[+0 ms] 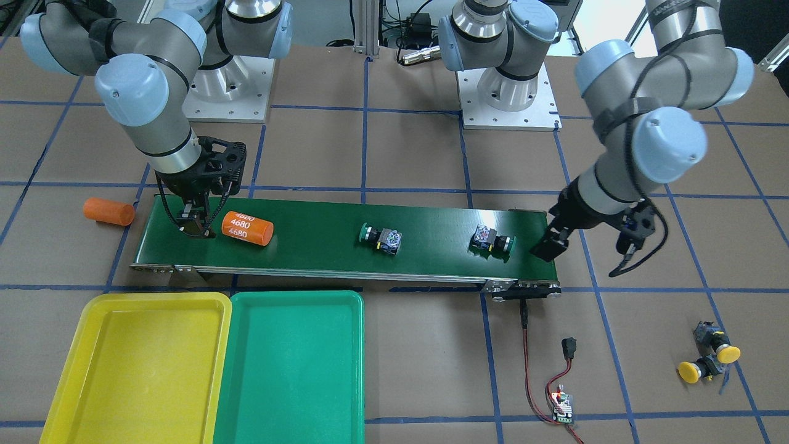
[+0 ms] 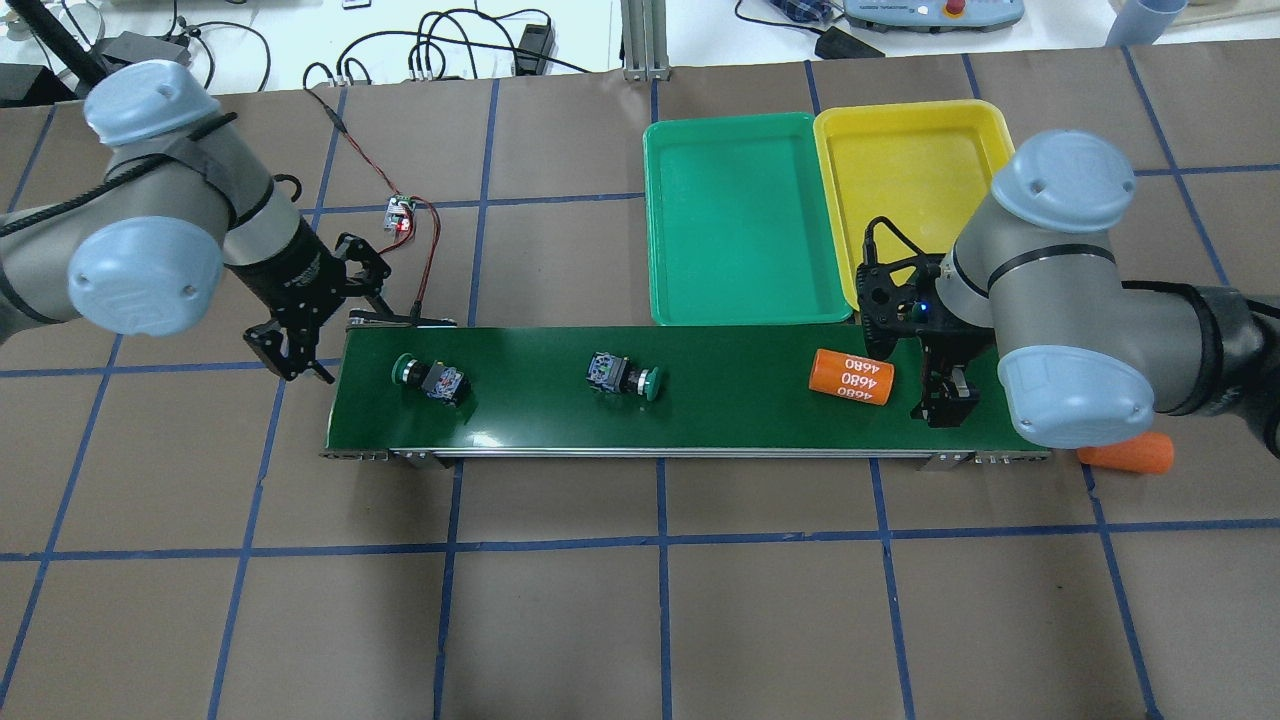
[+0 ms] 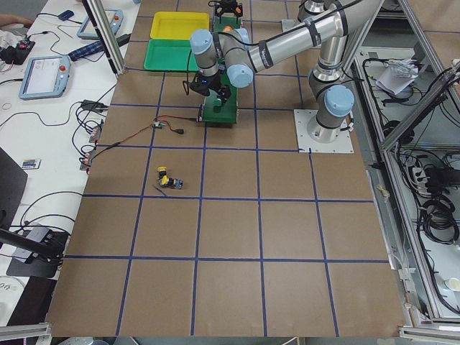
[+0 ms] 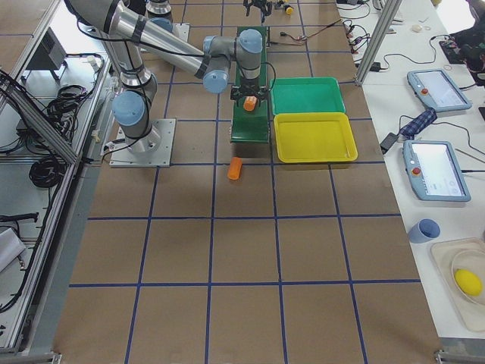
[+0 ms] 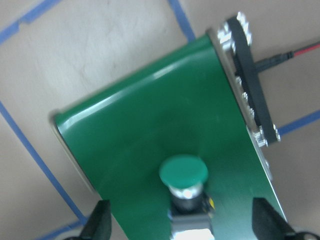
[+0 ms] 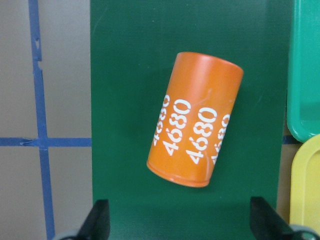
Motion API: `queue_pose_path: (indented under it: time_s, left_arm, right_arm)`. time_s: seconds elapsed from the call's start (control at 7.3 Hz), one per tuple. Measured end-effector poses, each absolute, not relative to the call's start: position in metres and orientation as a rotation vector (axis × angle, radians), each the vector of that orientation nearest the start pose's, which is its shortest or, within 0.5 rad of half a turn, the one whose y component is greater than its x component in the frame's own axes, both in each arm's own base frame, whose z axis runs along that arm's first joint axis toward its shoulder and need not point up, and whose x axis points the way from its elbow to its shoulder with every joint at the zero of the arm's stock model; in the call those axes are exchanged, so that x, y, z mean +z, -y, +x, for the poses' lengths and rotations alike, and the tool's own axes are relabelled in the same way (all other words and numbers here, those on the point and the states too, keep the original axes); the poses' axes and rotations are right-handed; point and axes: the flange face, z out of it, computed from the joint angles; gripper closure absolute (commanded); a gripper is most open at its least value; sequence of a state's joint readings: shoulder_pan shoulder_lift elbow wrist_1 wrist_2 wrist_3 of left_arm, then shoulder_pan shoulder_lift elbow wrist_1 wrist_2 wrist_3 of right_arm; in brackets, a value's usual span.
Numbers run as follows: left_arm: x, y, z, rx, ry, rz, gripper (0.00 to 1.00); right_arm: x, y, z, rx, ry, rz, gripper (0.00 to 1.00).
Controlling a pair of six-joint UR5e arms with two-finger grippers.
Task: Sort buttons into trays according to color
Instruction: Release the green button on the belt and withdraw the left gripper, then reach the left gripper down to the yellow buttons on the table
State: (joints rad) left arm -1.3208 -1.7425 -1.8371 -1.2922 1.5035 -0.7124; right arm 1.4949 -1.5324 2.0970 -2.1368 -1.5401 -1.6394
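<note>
The yellow tray [image 1: 142,364] and green tray [image 1: 290,364] are set side by side, nearest the front-facing camera; two yellow buttons [image 1: 727,354] are seen on the table, well apart from them; further back, a mid-belt green button [image 1: 382,238] and an end green button [image 1: 491,239] are laid on the conveyor belt [image 1: 320,256]; the left gripper [image 1: 550,245] is held wide at the belt's end, gripping nothing; the right gripper [image 1: 196,225], likewise spread, is poised beside the orange cylinder [image 1: 246,228].

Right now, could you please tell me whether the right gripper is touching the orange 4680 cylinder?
Apart. The right wrist view shows bare conveyor belt between the orange cylinder and the right gripper, whose jaws stand open.
</note>
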Motion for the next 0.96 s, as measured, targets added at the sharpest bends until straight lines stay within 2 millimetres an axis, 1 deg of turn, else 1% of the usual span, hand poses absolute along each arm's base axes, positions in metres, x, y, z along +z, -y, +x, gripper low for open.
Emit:
queue_pose_path:
  time_s: [0.27,0.41,0.55,0.68,0.82,0.96]
  left_arm:
    - [0.305,0.544,0.102,0.212,-2.988,-1.17,0.0]
    - [0.306,0.556,0.15,0.169,-3.067,-0.978,0.0]
    - [0.303,0.572,0.189,0.13,-3.119,-0.789,0.0]
    - [0.297,0.592,0.222,0.087,-3.144,-0.608,0.0]
    - [0.29,0.614,0.25,0.059,-3.154,-0.411,0.0]
    - [0.278,0.631,0.271,0.06,-3.156,-0.234,0.0]
  right_arm:
    - [0.278,0.457,0.102,-0.038,-2.215,-2.201,0.0]
    - [0.278,0.456,0.102,-0.038,-2.215,-2.201,0.0]
    - [0.278,0.456,0.102,-0.038,-2.215,-2.201,0.0]
    - [0.278,0.456,0.102,-0.037,-2.215,-2.201,0.0]
    - [0.278,0.456,0.102,-0.037,-2.214,-2.201,0.0]
    - [0.278,0.456,0.102,-0.037,-2.214,-2.201,0.0]
